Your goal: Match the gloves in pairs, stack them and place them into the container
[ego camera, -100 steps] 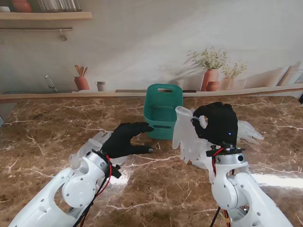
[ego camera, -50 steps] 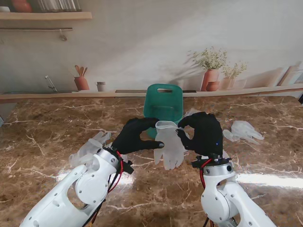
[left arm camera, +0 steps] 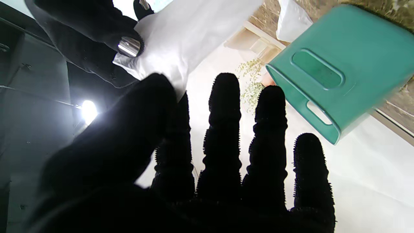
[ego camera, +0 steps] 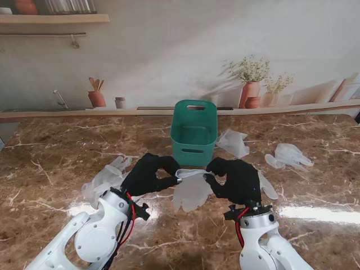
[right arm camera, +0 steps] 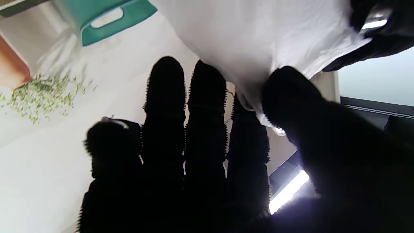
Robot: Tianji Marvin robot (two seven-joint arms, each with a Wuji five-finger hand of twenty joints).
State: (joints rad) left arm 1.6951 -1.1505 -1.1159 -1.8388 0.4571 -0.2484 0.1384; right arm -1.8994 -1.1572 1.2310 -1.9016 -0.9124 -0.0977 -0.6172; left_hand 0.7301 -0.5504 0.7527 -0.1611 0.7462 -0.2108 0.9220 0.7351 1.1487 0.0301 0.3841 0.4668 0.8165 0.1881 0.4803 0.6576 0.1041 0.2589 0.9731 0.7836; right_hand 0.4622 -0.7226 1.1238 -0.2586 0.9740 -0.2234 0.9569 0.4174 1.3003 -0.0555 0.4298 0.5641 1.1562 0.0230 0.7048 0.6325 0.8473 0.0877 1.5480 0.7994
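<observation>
Translucent white glove [ego camera: 191, 190], limp, cuff pinched between left hand [ego camera: 147, 174], right hand [ego camera: 233, 179]

Both arms are glossy white, built of rounded, bulbous segments, and rise from the lower corners of the frame. The left hand [ego camera: 147, 174] and the right hand [ego camera: 233, 179] are both black, each with five fingers. Up close the fingers [left arm camera: 224, 129] are ribbed and edged with tiny bristly nubs, and one fingertip shows a shiny metal cap. A dark collar rings each wrist. Red and black cables loop out at both wrists and run down along the white casings toward the bottom of the frame.
</observation>
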